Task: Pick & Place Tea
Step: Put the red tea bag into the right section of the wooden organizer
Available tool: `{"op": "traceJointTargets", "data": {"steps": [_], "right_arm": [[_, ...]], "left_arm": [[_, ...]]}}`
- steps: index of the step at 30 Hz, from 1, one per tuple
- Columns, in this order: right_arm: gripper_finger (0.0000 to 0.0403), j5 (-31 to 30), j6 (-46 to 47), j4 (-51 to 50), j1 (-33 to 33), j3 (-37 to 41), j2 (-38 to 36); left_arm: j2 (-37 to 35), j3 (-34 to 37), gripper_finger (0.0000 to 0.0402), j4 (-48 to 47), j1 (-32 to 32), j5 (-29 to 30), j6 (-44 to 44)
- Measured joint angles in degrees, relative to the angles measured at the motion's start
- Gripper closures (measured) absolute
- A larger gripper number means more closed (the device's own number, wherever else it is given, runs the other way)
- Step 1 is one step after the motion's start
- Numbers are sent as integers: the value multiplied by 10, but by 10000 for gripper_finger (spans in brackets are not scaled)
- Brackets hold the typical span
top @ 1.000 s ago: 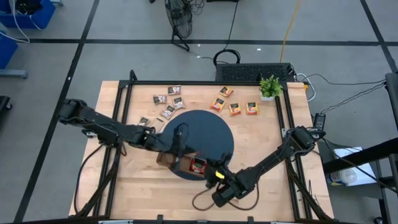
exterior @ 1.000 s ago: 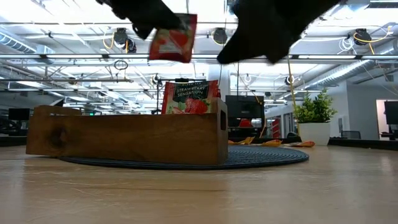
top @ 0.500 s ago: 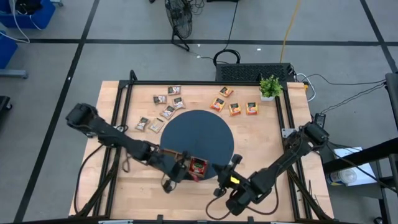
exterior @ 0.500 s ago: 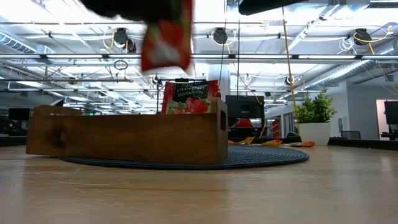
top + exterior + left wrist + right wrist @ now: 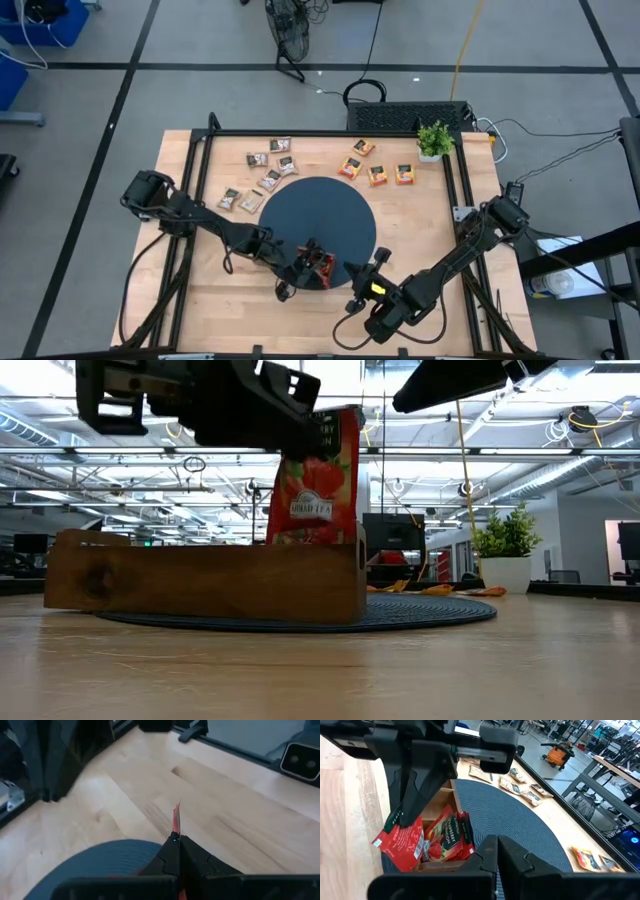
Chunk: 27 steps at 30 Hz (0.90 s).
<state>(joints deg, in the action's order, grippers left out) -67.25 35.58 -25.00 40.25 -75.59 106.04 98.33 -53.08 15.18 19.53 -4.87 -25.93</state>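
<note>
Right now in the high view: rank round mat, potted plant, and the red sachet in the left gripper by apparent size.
1. Round mat, by far the largest.
2. Potted plant.
3. Red sachet, shut in the left gripper. It is partly hidden by the gripper, so its place below the plant is less sure.

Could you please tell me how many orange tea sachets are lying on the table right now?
4 orange sachets: one nearest the table's far edge, one by the mat's far rim, one beside it, one below the plant.
</note>
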Motion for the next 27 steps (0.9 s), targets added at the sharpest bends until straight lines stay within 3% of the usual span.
{"op": "traceJointTargets", "data": {"steps": [27], "right_arm": [[403, 0, 13, 2, 0, 0, 0]], "left_arm": [[-23, -1, 398, -19, 2, 81, 25]]}}
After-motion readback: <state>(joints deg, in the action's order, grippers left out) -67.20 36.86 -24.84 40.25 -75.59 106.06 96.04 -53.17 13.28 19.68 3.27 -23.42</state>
